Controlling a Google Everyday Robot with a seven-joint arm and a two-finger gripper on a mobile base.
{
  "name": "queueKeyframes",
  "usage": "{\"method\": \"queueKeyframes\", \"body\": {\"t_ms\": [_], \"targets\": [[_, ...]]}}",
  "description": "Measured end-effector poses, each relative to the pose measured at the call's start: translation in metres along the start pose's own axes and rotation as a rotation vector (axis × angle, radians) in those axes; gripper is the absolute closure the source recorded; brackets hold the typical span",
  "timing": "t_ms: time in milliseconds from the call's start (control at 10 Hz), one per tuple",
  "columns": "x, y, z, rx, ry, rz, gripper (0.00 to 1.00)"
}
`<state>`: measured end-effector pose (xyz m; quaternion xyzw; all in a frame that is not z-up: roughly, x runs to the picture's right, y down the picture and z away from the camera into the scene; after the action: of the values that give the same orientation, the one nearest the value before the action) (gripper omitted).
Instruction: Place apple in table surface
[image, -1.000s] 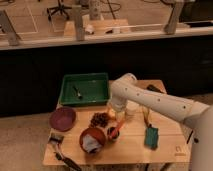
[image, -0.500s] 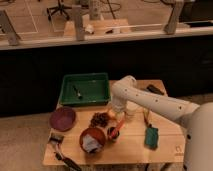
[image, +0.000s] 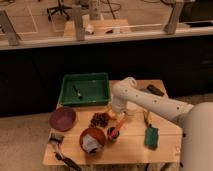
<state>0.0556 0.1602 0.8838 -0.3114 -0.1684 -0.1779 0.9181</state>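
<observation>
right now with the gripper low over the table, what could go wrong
The gripper sits low in a crowded spot. The grape cluster and a small cup lie close by, so reaching for the apple may bump them. The round apple may also roll on the table surface.

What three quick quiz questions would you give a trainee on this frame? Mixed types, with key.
1. True or false: the green tray sits at the front edge of the table surface.
2. The tool is: A) over the tray; B) low near the table's middle, beside the grape cluster; C) over the purple plate.
3. Which dish lies farthest to the picture's left?
Key: 1 false, it sits at the back; 2 B; 3 the purple plate.
</observation>
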Motion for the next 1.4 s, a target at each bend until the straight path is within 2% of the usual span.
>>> {"method": "queueKeyframes", "body": {"t_ms": [200,300,500,600,900,1100,1400], "targets": [[-0.002,-0.006,0.005,0.004,-0.02,-0.001,0.2],[-0.003,-0.008,0.006,0.006,-0.034,0.001,0.24],[0.0,-0.009,0.005,0.015,-0.069,0.012,0.42],[0.0,-0.009,0.004,0.016,-0.072,0.008,0.49],[-0.003,-0.013,-0.006,0.032,-0.075,-0.021,0.51],[-0.005,-0.018,-0.029,0.057,-0.063,-0.043,0.51],[-0.001,-0.03,-0.083,0.113,-0.021,-0.06,0.51]]}}
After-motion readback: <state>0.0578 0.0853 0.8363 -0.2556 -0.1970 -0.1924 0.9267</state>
